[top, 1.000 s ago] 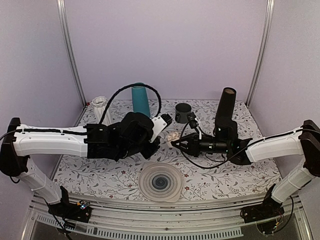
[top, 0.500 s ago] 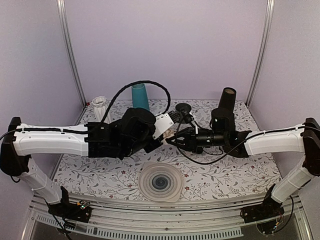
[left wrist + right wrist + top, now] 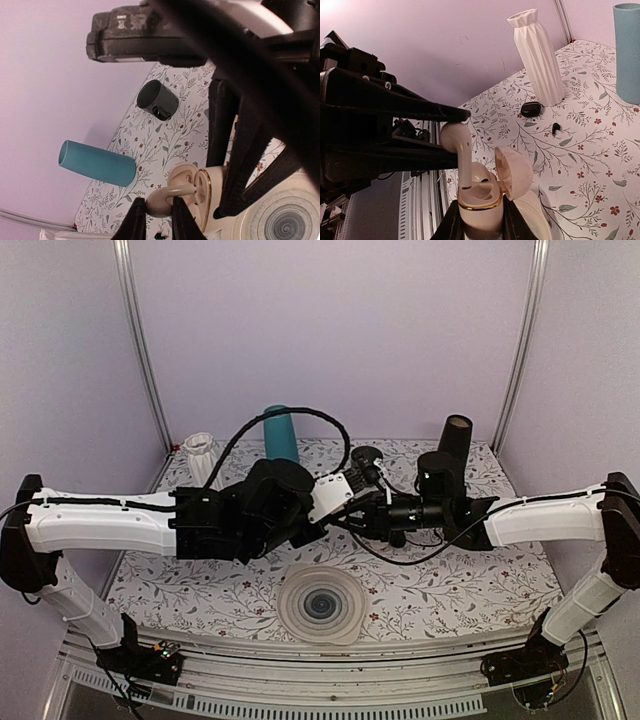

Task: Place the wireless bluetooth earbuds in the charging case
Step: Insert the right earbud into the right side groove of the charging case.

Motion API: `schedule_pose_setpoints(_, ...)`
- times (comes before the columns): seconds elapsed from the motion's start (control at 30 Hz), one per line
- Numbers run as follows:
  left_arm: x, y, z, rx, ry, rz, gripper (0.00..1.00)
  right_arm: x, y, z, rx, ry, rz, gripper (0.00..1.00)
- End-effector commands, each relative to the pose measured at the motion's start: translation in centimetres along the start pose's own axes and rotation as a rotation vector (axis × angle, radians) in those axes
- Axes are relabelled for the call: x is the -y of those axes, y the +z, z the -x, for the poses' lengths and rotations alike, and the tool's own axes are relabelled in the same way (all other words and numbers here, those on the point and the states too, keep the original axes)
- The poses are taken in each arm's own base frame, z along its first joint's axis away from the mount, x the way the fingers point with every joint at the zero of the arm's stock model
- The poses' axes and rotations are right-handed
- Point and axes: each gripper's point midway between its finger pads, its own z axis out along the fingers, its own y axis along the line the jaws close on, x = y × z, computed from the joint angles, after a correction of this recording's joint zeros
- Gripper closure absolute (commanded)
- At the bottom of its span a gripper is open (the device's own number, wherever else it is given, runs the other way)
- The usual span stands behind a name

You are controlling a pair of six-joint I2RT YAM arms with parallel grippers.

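Note:
The white charging case [image 3: 479, 207] with a gold rim is upright between the fingers of my right gripper [image 3: 480, 226], which is shut on it. Its lid [image 3: 515, 172] is swung open to the right. My left gripper [image 3: 156, 211] is shut on the bulb of a white earbud [image 3: 455, 142], which also shows as the earbud [image 3: 162, 201] in the left wrist view. The stem points down, and its tip is at the mouth of the case's left socket. In the top view the two grippers meet above the middle of the table [image 3: 200, 585], and the case is hidden there.
A teal cylinder [image 3: 281, 433], a white ribbed vase [image 3: 203, 455], a grey mug [image 3: 158, 99] and a tall black cylinder [image 3: 453, 440] stand along the back. A swirl-patterned plate [image 3: 321, 604] lies near the front. A black oval case [image 3: 531, 109] and a small black earbud [image 3: 556, 128] lie by the vase.
Both arms have moved toward each other and met at mid-table. The left gripper has brought the earbud over the open case held by the right gripper.

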Motion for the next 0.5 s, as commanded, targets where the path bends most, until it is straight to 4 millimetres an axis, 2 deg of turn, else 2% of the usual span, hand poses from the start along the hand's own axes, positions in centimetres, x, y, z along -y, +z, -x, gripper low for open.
schedule_pose_setpoints(0.0, 0.0, -0.3, 1.6, 0.035, 0.007, 0.005, 0.83, -0.5, -0.1, 1.5, 0.025, -0.025, 0.019, 0.95)
schedule_pose_setpoints(0.47, 0.5, -0.3, 1.6, 0.025, 0.043, 0.007, 0.83, -1.0, -0.5, 2.5, 0.055, -0.029, 0.022, 0.95)
